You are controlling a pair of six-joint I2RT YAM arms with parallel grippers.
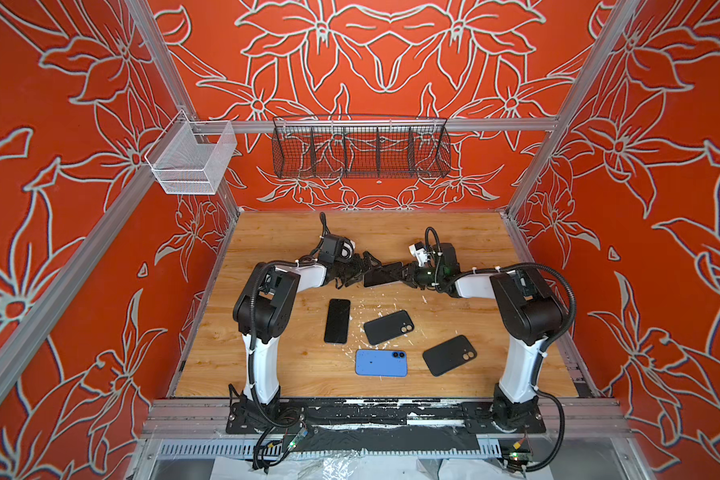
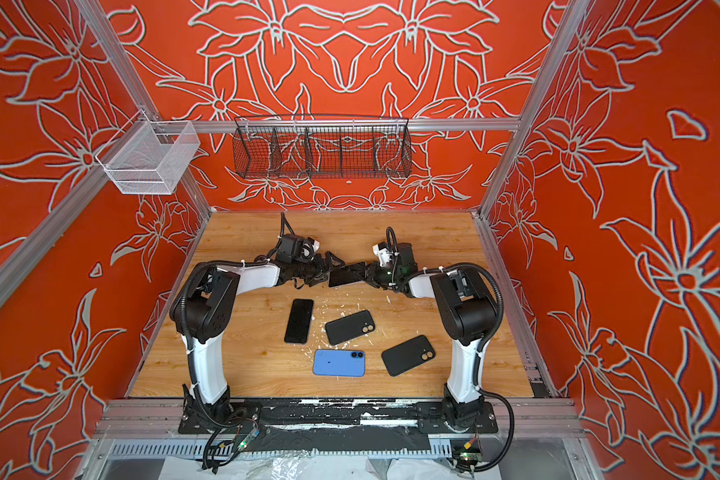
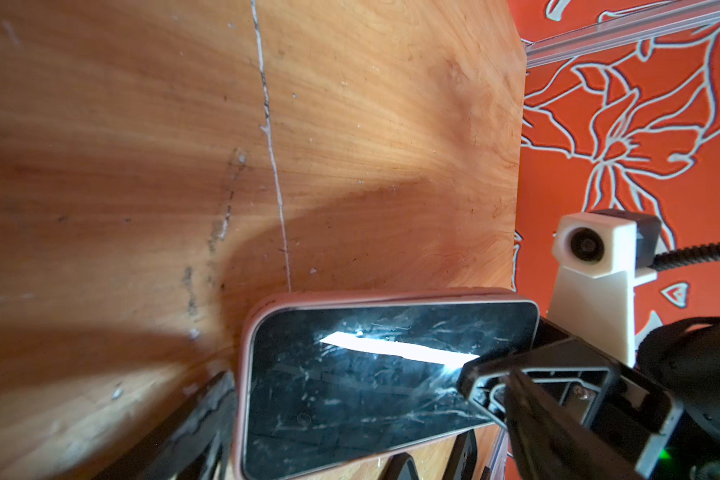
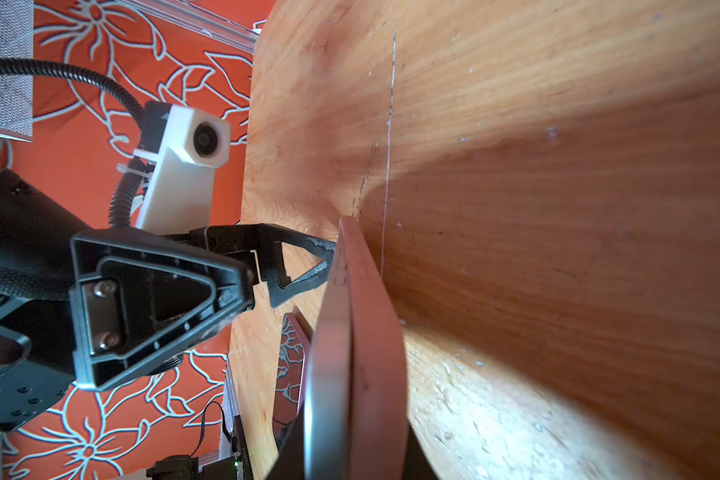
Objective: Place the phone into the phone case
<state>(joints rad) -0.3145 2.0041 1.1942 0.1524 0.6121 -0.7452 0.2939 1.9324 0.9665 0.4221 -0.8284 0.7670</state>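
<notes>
Phone [image 3: 362,382] is held aloft over the far half of the desk [image 1: 454,232], midway between its side edges. It is clamped at one end by the right gripper [image 1: 405,274]. Pink case [image 3: 243,365] is seen wrapped round the phone's rim (full seating cannot be confirmed). Left gripper [image 1: 362,270] is spread wide at the free end; contact cannot be told. Step judged: final seating. Next, the free end should be pinched so the phone is pressed home.

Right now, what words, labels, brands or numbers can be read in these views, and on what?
None legible.
Pink phone case: faint raised marks on its edge, too blurred to read.
Blue phone: small dark spot on its back, too small to read.
</notes>
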